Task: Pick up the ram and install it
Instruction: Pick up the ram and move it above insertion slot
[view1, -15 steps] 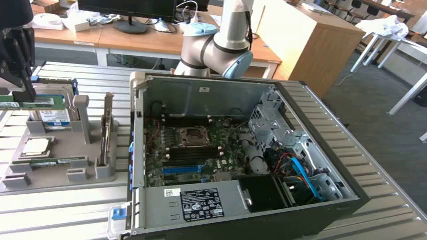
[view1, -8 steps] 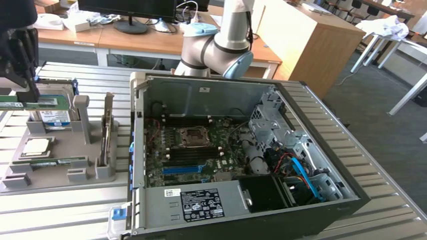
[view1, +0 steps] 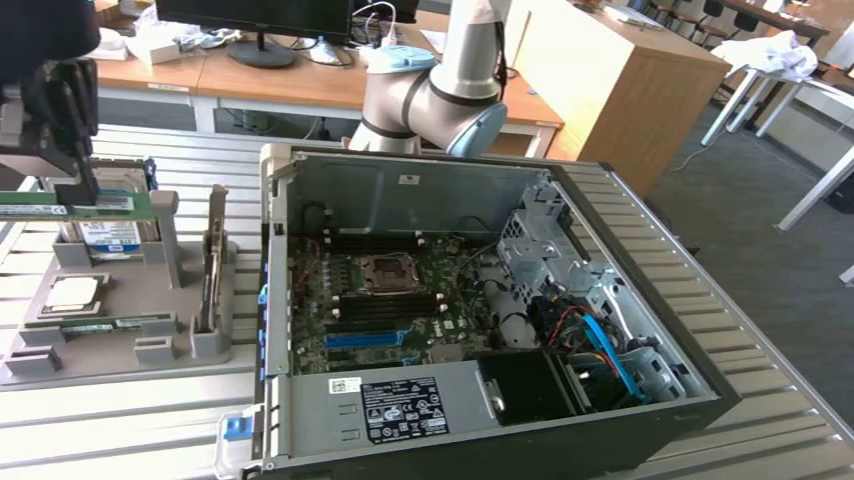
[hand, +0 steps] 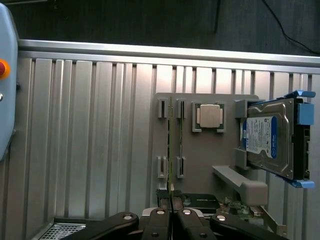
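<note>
The ram (view1: 47, 209) is a thin green stick held level above the grey parts tray (view1: 120, 350) at the exterior view's left. My gripper (view1: 78, 192) is shut on it from above. In the wrist view the ram (hand: 171, 150) shows edge-on as a thin line running out from between my closed fingers (hand: 161, 220); my gripper (hand: 171, 206) hovers over the tray's slotted holders (hand: 161, 107). The open computer case (view1: 694, 400) lies at the exterior view's right, with its motherboard (view1: 387, 300) exposed and well away from the gripper.
On the tray lie a second green stick (view1: 107, 325), a square silver processor (view1: 74, 292) and a hard drive (hand: 270, 142) with a blue-and-white label. A card (view1: 214, 260) stands upright at the tray's edge. The slatted metal table (view1: 120, 430) surrounds everything.
</note>
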